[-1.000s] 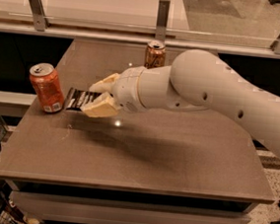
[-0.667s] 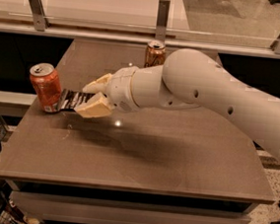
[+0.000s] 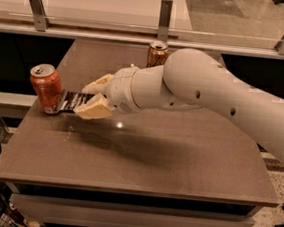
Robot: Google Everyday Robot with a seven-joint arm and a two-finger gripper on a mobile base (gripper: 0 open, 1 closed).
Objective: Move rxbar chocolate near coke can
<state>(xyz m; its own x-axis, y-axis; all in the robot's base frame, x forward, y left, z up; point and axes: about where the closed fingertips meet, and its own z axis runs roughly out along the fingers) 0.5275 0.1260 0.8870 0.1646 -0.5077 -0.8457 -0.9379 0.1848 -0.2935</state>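
The rxbar chocolate (image 3: 72, 100), a flat black bar with pale lettering, is being let go just above the table. Its left end reaches the base of the coke can (image 3: 46, 88), an orange-red can standing upright near the table's left edge. My gripper (image 3: 85, 100) comes in from the right. Its two pale fingers (image 3: 95, 109) are opening around the bar's right end, one on the far side and one on the near side. The white arm stretches across the table's right half.
A brown-gold patterned can (image 3: 157, 53) stands upright at the back middle of the brown table (image 3: 126, 174), partly behind my arm. A low glass barrier with metal posts (image 3: 165, 12) runs behind the table. The table's left edge is close to the coke can.
My gripper has moved slightly left with the bar, bringing the bar's end up against the coke can. Neither can has moved.
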